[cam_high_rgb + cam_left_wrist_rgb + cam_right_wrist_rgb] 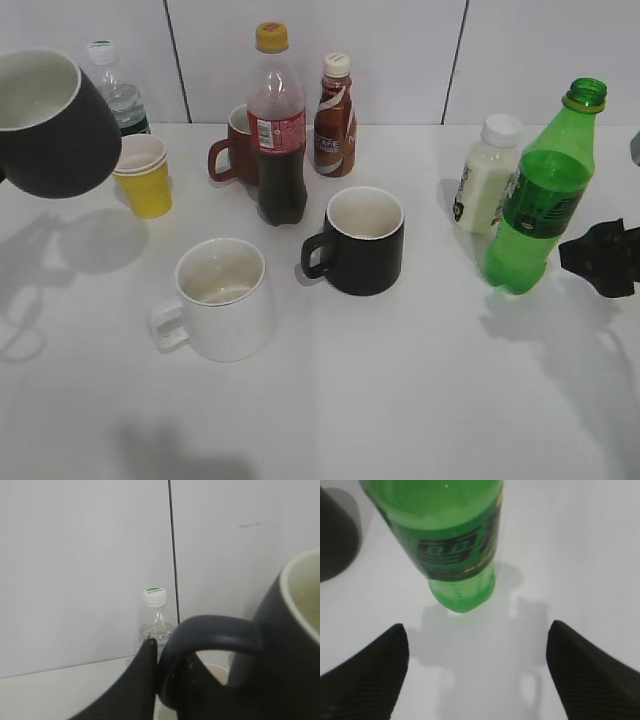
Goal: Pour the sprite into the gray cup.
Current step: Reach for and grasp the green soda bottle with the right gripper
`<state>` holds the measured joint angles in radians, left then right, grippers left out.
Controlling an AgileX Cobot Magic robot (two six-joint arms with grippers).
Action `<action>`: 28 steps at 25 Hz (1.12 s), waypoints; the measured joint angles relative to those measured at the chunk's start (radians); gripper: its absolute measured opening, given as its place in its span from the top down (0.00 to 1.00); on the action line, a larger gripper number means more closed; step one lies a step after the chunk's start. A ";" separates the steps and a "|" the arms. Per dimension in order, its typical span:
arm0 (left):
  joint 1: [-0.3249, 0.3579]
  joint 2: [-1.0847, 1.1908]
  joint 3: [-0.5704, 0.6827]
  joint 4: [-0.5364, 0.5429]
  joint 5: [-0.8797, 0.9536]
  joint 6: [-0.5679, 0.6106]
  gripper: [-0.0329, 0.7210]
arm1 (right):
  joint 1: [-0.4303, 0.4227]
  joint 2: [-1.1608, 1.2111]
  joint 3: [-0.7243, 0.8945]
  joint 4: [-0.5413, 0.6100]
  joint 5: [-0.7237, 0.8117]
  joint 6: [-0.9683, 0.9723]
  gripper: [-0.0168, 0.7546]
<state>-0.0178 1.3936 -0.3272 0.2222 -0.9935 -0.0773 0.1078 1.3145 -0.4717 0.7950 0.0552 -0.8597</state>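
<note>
White wall tiles with dark joints are seen behind a white worktop [400, 400] that carries bottles and cups.

At the far left edge, the gray cup [50, 125] is held up off the worktop, tilted, its off-white inside showing. In the left wrist view its loop handle is gripped by the left hand [157, 680], one dark finger pressed against the outside of the loop. Behind it, near the back left corner, a clear water bottle [115, 85] with a white cap is stood against the wall, and a yellow paper cup [143, 175] is placed just beside it.

Toward the front, a white mug [220, 298] is set with its handle to the left. Behind it, a cola bottle [278, 125] with a red label and yellow cap is stood upright, with a brown mug [235, 150] just behind it on its left and a small brown coffee bottle [335, 115] on its right. A black mug [362, 240] is placed near the middle, handle to the left.

Toward the right edge, a small milky bottle [485, 175] with a white cap is stood. Just beside it the sprite [540, 195] is seen capped and upright. The right hand [475, 675] is held wide open, apart from the bottle, which is not gripped.
</note>
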 joint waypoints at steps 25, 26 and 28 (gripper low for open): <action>0.000 0.000 0.000 0.012 0.000 -0.003 0.87 | 0.280 -0.007 0.052 -0.572 0.312 0.860 0.19; 0.000 0.000 0.000 0.017 0.000 -0.003 0.87 | 0.280 -0.004 0.038 -0.669 0.342 0.936 0.19; 0.000 0.000 0.000 0.026 0.000 -0.003 0.87 | 0.280 -0.016 0.021 -0.795 0.305 1.050 0.19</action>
<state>-0.0178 1.3936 -0.3272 0.2480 -0.9935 -0.0806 0.3874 1.2987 -0.4507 0.0000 0.3600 0.1902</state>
